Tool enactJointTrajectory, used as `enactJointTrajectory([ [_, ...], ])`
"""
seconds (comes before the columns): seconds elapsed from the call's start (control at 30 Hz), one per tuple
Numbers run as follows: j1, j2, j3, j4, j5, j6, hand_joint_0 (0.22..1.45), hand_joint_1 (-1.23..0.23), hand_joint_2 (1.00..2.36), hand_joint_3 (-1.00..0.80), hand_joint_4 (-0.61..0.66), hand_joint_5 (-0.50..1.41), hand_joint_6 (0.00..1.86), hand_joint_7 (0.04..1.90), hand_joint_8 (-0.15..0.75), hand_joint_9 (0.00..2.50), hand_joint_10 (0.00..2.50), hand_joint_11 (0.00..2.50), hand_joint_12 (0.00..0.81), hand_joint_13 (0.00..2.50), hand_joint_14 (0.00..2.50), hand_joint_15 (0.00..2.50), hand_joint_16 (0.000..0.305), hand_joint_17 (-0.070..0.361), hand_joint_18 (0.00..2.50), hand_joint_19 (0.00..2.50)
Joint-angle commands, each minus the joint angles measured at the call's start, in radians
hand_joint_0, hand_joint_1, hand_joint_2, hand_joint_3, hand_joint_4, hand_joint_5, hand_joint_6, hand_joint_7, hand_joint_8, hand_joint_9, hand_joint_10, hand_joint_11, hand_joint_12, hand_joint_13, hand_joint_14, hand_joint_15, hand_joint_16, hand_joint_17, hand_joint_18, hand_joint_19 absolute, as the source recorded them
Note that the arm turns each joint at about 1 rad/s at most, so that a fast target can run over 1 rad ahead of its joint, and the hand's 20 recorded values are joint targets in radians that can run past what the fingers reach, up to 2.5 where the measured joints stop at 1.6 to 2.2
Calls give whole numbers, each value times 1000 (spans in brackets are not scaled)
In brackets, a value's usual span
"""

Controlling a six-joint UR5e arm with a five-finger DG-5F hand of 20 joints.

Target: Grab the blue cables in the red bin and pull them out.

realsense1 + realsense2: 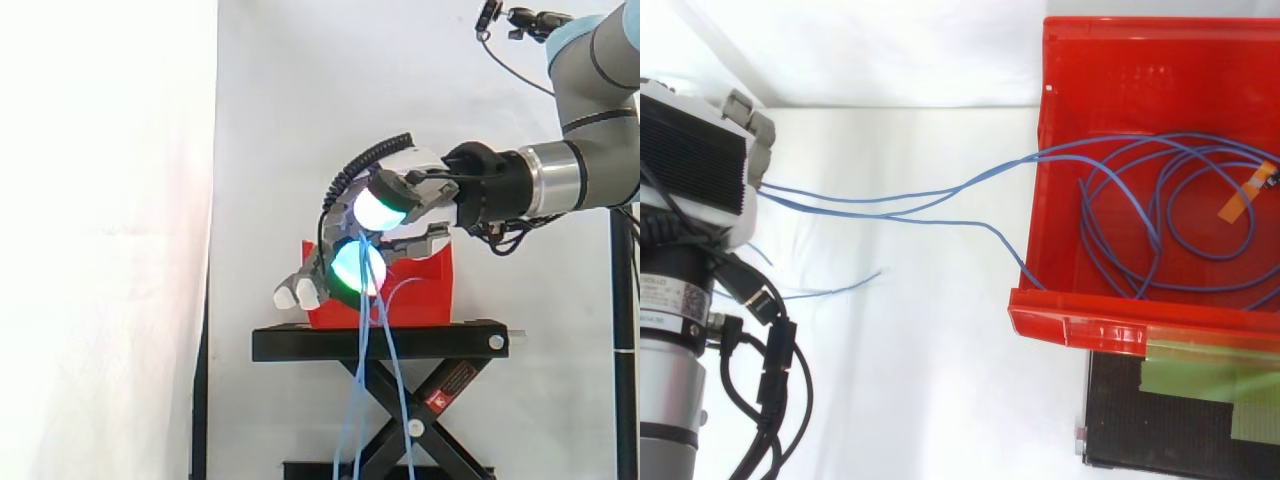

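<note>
Thin blue cables [890,196] run slack from my hand [695,150] at the left across to the red bin [1080,325], where their remaining loops [1180,215] lie coiled on the floor. An orange tag [1238,205] is stuck on one loop. In the side view my hand [425,195] hovers in front of the bin's [425,295] open side, fingers curled with the glowing pads [380,207] pinching the cables. Below the hand the cables [360,390] hang down past the stand.
The bin rests on a black scissor stand [380,342] before a white curtain. A loose cable end [835,290] trails near my wrist in the top view. Two pale fingertips [296,293] stick out left of the bin.
</note>
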Motion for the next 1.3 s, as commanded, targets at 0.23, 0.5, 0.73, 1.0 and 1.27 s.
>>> enactJointTrajectory([
  [0.23, 0, 0, -1, -3, -1, 8, 723, -709, 1000, -1000, 246, 736, 559, 601, 289, 641, 12, 395, 334, 284, 3, 99, 53, 119, 228, 244],
  [0.5, 0, 0, 1, -3, -1, 8, 720, -744, 1000, -1000, 261, 753, 613, 592, 293, 659, 14, 388, 338, 306, 4, 111, 53, 119, 251, 236],
  [0.73, -3, 0, -1, -3, -3, 8, 705, -783, 1000, -1000, 276, 776, 704, 570, 298, 683, 14, 395, 346, 328, 4, 119, 53, 120, 271, 240],
  [1.0, -5, 1, 1, -3, -6, 8, 692, -824, 1000, -1000, 276, 792, 794, 558, 302, 708, 12, 398, 351, 342, 4, 121, 53, 120, 288, 227],
  [1.27, -2, 0, 1, -2, -4, 8, 689, -863, 1000, -1000, 281, 798, 811, 551, 302, 723, 12, 394, 354, 357, 4, 128, 53, 120, 303, 225],
])
